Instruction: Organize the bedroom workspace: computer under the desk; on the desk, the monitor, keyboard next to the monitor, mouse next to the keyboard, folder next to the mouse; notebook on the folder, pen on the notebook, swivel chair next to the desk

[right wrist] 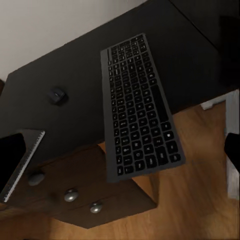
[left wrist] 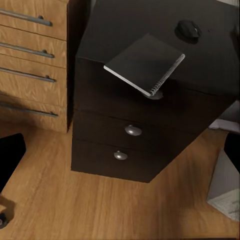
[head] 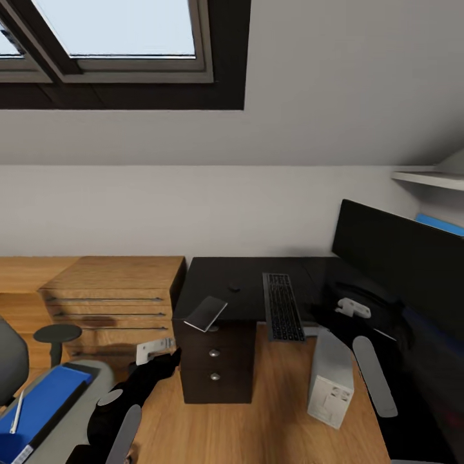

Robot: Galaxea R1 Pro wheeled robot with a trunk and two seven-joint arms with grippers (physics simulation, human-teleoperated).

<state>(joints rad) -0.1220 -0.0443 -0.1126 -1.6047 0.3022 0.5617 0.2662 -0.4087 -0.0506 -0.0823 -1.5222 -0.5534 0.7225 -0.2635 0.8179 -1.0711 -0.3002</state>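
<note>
- The notebook (head: 206,313) lies tilted at the front edge of the desk (head: 248,274), over the drawer unit (head: 216,367), one corner hanging past the edge.
- The mouse (head: 234,289) sits on the desk just behind it, apart from it.
- The keyboard (head: 282,305) lies on the desk right of the mouse, its near end jutting over the front edge.
- The monitor (head: 393,258) stands at the desk's right.
- The computer (head: 330,380) stands on the floor before the desk.
- The folder (head: 38,403) rests on the swivel chair (head: 13,361), the pen (head: 17,412) on it.
- Left pincer (head: 153,349) hovers before the drawers; I cannot tell its spread.
- Right pincer (head: 351,308) hangs near the monitor, spread unclear.
</note>
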